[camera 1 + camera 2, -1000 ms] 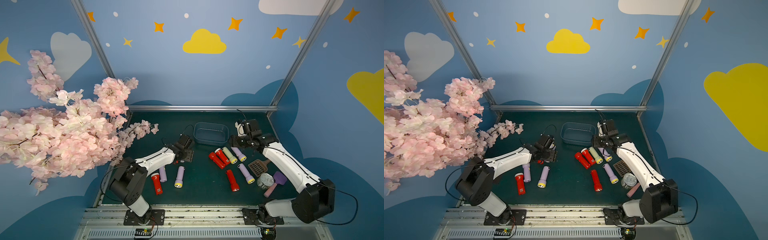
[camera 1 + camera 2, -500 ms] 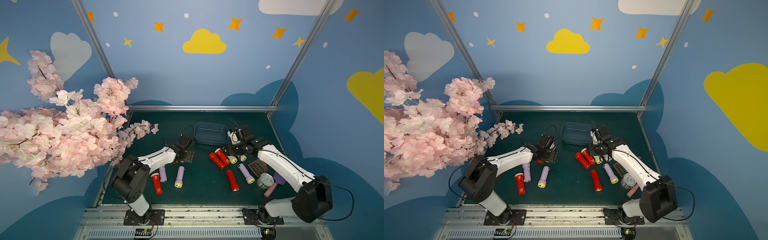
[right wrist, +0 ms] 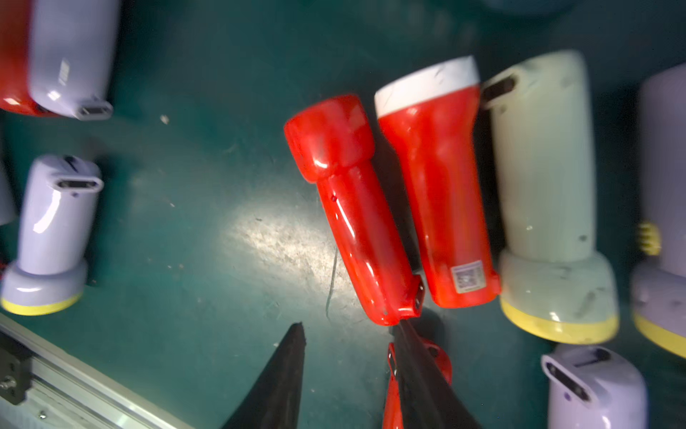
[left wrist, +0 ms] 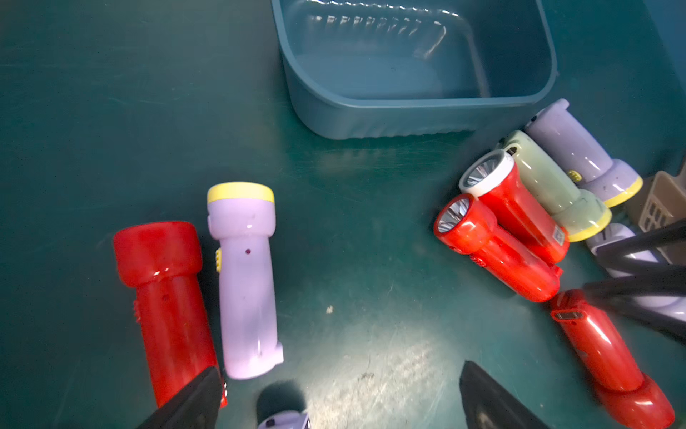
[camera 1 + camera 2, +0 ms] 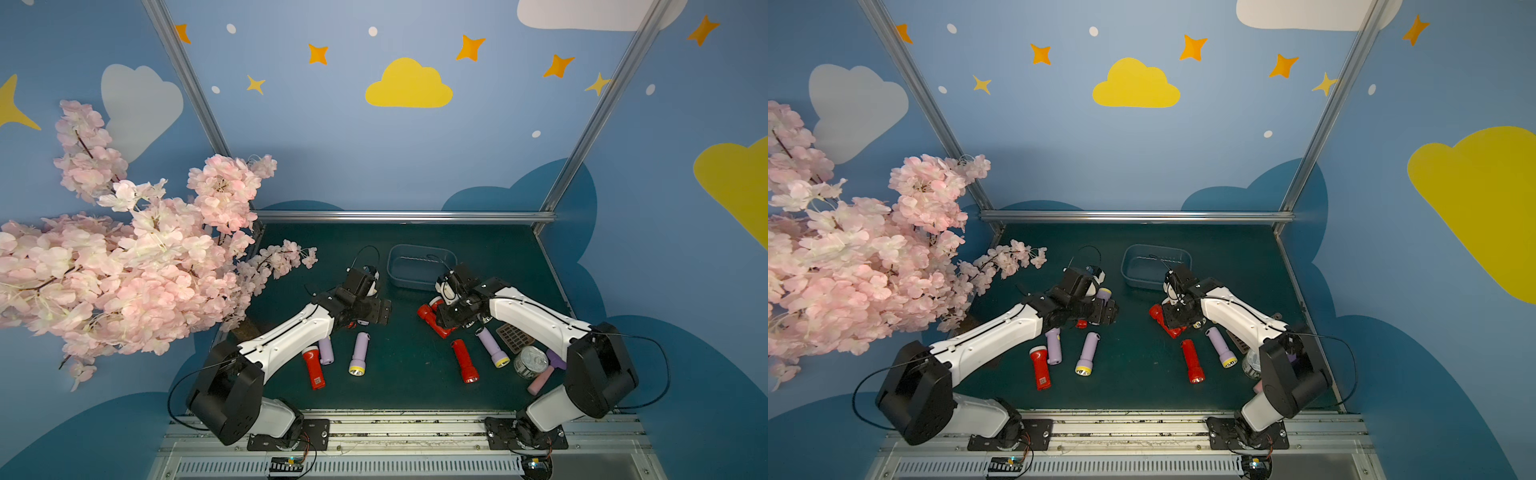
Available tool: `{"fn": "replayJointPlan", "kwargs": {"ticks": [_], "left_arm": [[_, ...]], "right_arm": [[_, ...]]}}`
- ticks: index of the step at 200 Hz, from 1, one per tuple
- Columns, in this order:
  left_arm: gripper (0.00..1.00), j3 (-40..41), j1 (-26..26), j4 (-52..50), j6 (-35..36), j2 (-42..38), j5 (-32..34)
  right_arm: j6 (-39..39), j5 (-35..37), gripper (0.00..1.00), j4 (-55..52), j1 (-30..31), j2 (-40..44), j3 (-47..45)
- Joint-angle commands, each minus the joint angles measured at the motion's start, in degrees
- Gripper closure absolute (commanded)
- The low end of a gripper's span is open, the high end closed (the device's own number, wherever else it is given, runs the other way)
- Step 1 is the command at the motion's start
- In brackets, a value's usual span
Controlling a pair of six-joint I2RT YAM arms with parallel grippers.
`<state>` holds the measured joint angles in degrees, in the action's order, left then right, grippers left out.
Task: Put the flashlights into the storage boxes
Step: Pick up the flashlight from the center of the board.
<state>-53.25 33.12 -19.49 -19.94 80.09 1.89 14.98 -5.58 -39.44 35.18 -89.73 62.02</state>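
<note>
The right gripper (image 3: 349, 328), jaws part-spread and empty, should straddle the all-red flashlight (image 3: 356, 211) mid-barrel, with the bin (image 4: 408, 119) at twelve o'clock; the left gripper (image 4: 339, 371) holds its jaws wide apart.

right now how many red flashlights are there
5 red flashlights: two together by the right gripper, one just in front, one by the left gripper, one front left. Others may be hidden.

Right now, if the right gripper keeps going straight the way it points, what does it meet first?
Probably the tail of the all-red flashlight, just beyond one fingertip of the right gripper; height above it is unclear.
</note>
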Motion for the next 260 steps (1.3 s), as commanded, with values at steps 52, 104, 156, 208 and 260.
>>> {"fn": "replayJointPlan", "kwargs": {"ticks": [52,104,156,208,260], "left_arm": [[0.01,4.8,0.0,-0.2,-0.5,-8.4,0.2],[0.01,6.3,0.0,-0.8,-0.9,-11.1,0.7],[0.01,7.4,0.0,0.1,-0.8,-12.0,1.5],[0.01,6.7,0.0,-0.4,-0.5,-13.4,-2.5],[0.01,5.6,0.0,-2.5,-0.6,-19.2,-5.5]], "right_arm": [[-1.6,2.0,0.58,-1.1,1.8,-3.9,0.8],[-2.6,4.7,0.56,-0.9,1.8,-7.1,2.4],[-3.4,4.5,0.56,-1.5,1.8,-10.7,5.1],[-3.7,3.3,0.56,-1.7,1.9,-13.5,6.9],[-3.5,2.2,0.56,-2.0,2.3,-16.2,9.4]]}}
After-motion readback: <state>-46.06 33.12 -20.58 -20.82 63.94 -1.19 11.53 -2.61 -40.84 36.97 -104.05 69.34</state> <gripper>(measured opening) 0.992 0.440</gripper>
